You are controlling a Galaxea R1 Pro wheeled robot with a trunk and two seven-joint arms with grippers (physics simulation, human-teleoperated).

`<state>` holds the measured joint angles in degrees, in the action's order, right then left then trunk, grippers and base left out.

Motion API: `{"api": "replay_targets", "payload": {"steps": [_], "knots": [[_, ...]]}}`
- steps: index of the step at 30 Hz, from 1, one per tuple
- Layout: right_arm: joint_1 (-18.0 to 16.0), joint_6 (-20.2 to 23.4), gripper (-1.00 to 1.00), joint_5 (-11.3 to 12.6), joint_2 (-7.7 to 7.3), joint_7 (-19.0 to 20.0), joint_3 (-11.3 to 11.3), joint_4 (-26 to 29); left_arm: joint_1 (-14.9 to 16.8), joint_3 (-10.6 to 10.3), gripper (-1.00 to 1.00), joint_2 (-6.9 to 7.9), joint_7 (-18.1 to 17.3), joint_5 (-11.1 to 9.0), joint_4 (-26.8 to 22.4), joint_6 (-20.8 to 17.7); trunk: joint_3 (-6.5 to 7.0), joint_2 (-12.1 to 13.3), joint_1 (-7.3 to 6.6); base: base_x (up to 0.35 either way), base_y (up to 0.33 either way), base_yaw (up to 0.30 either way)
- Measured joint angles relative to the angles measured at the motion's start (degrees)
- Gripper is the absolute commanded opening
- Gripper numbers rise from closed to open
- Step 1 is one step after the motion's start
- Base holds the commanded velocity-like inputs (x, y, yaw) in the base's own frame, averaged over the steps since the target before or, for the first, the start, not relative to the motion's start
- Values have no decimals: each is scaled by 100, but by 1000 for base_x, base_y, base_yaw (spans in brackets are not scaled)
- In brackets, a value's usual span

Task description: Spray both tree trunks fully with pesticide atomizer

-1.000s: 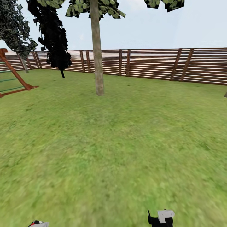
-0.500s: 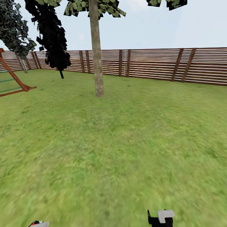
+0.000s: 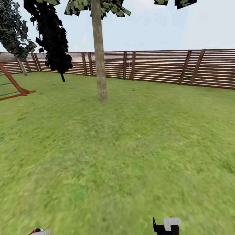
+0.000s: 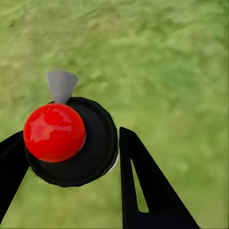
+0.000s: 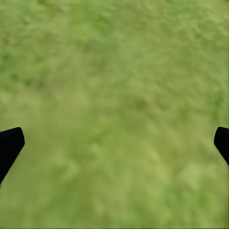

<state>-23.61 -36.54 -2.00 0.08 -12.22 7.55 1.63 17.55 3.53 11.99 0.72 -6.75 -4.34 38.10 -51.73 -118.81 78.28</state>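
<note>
Green lawn point(image 3: 124, 156) runs out ahead to a brown slatted fence point(image 3: 163, 67), and one straight grey-brown tree trunk point(image 3: 99, 55) rises well ahead, a little left of centre. A black-leaved cypress point(image 3: 54, 39) stands further left by the fence, and a reddish wooden frame point(image 3: 14, 85) pokes in at the far left.

Look down the left wrist camera: the left claw point(image 4: 76, 157) is clamped on the pesticide atomizer point(image 4: 71, 140), dark fingers point(image 4: 143, 181) on either side of its round black top. A glossy red knob point(image 4: 54, 132) sits on that cap and a small grey nozzle point(image 4: 61, 86) juts out beyond it. So the atomizer is off the floor and in hand, low at the robot's left side, its tip just peeking in at the head view's bottom edge point(image 3: 39, 231).

It looks like a rigid, smooth plastic bottle, probably light, though how much liquid it holds can't be seen from above. A round cap could twist or slip in a two-finger pinch, so a firm hold just under the cap seems wisest.

The right claw point(image 5: 114, 143) is spread wide and carries nothing, fingertips at the frame edges over bare grass.
</note>
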Motion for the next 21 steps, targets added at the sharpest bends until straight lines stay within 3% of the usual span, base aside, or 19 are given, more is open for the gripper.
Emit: {"api": "replay_targets", "payload": {"steps": [21], "knots": [[0, 0, 100, -2, 0, 0, 0, 0, 0, 1, -100, 0, -1, -1, 0, 1, 0, 0, 0, 340, 0, 0]]}}
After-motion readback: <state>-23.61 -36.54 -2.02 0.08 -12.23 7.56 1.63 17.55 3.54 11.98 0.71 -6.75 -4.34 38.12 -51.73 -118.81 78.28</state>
